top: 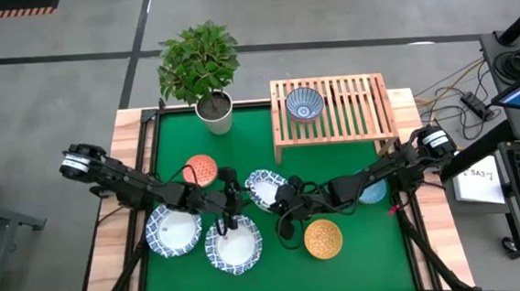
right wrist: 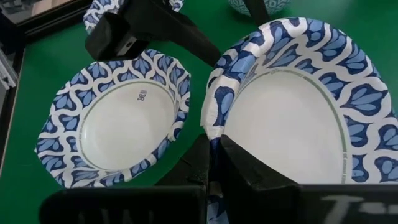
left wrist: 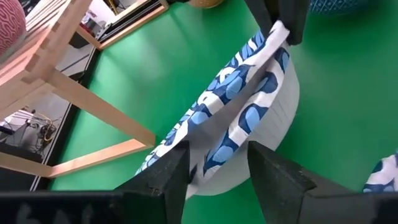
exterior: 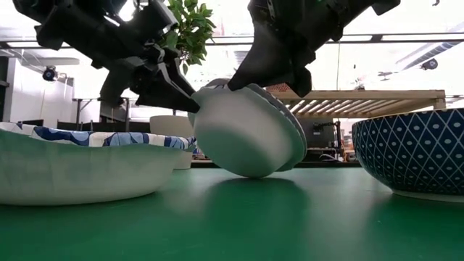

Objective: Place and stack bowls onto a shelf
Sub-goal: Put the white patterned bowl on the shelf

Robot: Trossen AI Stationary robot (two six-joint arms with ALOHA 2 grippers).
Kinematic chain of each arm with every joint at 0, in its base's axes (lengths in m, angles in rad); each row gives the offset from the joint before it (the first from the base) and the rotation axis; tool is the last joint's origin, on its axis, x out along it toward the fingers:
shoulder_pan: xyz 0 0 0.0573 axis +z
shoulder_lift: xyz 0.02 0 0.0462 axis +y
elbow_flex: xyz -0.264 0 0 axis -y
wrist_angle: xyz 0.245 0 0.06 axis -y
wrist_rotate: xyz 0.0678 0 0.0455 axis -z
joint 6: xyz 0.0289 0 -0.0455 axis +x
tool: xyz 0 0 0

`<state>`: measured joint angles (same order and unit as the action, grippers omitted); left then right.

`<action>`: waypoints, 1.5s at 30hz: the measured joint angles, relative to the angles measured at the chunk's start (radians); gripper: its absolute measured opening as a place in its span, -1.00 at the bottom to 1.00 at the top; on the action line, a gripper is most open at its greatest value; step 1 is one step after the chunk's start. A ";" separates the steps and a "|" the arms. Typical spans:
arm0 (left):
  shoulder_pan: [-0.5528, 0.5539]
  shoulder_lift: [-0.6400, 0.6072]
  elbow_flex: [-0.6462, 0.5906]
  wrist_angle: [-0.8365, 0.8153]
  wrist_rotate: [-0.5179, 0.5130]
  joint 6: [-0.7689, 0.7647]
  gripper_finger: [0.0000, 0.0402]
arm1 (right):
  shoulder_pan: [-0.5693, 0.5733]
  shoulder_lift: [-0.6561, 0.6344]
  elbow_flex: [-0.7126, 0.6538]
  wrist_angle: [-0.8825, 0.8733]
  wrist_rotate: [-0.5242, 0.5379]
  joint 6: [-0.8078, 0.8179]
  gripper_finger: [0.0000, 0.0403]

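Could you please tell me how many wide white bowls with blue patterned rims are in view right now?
3. One bowl lies at the mat's front left, a second bowl beside it, and a tilted bowl sits mid-mat, gripped by the right gripper with the left gripper at its rim.

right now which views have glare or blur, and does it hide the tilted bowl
Low view: bright backlight from the room behind turns both arms into silhouettes; the near white bowl at the left edge is soft, yet the tilted bowl reads clearly. Right wrist view: its patterned rim is sharp. High view: even light, no glare.
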<state>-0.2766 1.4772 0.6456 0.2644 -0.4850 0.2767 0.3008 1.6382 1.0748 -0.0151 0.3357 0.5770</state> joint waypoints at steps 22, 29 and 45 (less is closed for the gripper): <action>-0.023 0.028 0.139 -0.140 0.147 0.003 -1.00 | -0.004 -0.086 0.000 -0.010 0.027 0.006 -0.32; 0.062 0.019 0.259 -0.386 0.163 -0.172 -1.00 | -0.007 -0.200 0.000 -0.067 0.032 0.006 -0.31; 0.004 0.021 0.277 -0.432 0.303 -0.160 -1.00 | 0.074 -0.289 -0.001 -0.112 0.083 -0.045 -0.31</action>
<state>-0.2724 1.4986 0.9222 -0.1672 -0.1817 0.1165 0.3747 1.3496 1.0739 -0.1272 0.4191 0.5323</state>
